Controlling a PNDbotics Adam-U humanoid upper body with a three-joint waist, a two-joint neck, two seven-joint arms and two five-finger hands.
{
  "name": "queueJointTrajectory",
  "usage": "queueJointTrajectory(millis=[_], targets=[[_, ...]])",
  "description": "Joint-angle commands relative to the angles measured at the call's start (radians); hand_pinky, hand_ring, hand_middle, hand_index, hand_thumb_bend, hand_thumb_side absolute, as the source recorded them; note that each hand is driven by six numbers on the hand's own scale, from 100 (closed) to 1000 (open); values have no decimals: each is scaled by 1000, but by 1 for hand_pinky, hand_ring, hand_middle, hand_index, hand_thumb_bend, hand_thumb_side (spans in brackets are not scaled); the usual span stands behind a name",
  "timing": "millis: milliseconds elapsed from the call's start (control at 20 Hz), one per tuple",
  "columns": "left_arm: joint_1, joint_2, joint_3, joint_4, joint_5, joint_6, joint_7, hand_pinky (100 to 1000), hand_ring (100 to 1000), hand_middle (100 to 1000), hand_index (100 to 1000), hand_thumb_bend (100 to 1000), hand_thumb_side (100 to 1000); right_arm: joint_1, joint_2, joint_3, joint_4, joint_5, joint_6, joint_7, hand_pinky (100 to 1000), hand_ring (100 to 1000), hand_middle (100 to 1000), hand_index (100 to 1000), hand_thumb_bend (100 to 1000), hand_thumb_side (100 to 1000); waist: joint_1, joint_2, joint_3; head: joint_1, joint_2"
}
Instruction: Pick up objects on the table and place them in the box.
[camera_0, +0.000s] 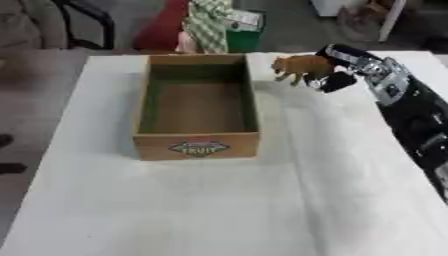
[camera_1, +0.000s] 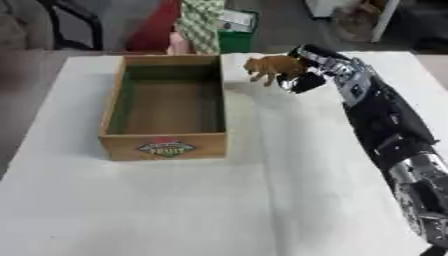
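1. desk (camera_0: 219, 210): covered in a white cloth, seen from above; far edge runs near the top of the view
2. wooden box (camera_0: 198, 145): open-topped, rectangular, long axis running away from the robot; sits left of centre on the desk; a diamond-shaped label with red, green and lettering on its near end wall; inside shows only its bare brown floor and greenish inner walls
3. brown toy animal (camera_1: 273, 66): four-legged figure, legs pointing down, head end toward the box; it is near the far right corner of the box, outside the box, just right of its right wall
4. right hand (camera_1: 308, 70): black and silver, comes in from the right side along a long black forearm; fingers curled round the rear of the brown toy animal, grasping it; dark fingertips show below and right of the figure
5. the toy's feet are raised off the cloth
6. left hand: dark fingertips show at the left edge of the left eye view
7. beyond the far desk edge: a red shape, a green-and-white checked cloth (camera_0: 208, 22) and a green container, all off the desk
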Motion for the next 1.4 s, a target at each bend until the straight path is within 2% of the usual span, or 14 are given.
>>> queueJointTrajectory(millis=[50, 550, 1050, 1400], targets=[[-7, 17, 8, -22, -2, -3, 1, 588, 812, 625, 788, 100, 682, -38, -20, 4, -72, -59, -15, 19, 440, 300, 162, 304, 100, 211, -1, -26, -1, 4, 1], [-7, 17, 5, -22, -2, -3, -2, 587, 811, 625, 788, 100, 680, -92, 46, 47, -177, -134, -23, 81, 451, 308, 168, 313, 100, 207, -3, -35, 12, -4, 1], [-9, 11, -1, -22, 3, -1, -10, 587, 811, 624, 788, 100, 679, -128, 165, 79, -171, -100, -27, 131, 454, 314, 173, 320, 100, 208, 5, -40, 30, -18, 1], [-10, 7, -4, -22, 6, -1, -14, 587, 811, 624, 789, 100, 679, -127, 240, 102, -156, -48, -33, 159, 465, 326, 187, 334, 100, 217, 12, -40, 38, -22, 0]])
